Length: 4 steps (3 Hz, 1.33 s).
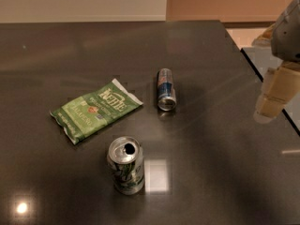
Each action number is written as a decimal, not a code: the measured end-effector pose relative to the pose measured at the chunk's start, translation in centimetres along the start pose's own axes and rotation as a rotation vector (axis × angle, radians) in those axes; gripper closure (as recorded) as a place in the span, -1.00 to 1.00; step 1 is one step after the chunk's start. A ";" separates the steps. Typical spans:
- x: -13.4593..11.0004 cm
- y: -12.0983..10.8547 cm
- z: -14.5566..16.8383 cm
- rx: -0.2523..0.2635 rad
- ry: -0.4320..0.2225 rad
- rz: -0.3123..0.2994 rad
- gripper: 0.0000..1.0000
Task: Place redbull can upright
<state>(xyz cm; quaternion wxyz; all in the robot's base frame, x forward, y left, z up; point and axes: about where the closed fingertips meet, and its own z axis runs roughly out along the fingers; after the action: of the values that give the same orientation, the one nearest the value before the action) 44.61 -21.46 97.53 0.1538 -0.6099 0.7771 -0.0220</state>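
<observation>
redbull can lies on its side mid-tabletop, not upright, so grasp comes first; tool hangs at right edge, well apart, fully open.

This is looking like an office break room or kitchenette: a dark glossy surface is carrying snacks, namely a green crinkled chip bag, a wide silver-and-green soda can and a slim blue-and-silver redbull can. A plain cream wall is standing behind. The robot's beige claw is hanging over the right edge.
</observation>
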 end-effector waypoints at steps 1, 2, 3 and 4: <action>-1.2 -1.8 1.4 -0.044 -0.011 0.020 -1.00; -3.1 -4.1 3.3 -0.081 -0.009 0.092 -1.00; -5.4 -5.9 5.5 -0.093 -0.001 0.222 -1.00; -7.7 -6.7 7.5 -0.102 0.014 0.352 -1.00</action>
<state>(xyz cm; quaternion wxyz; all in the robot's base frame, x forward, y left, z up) 54.50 -14.65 93.53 0.1187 -0.4711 0.8731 0.0402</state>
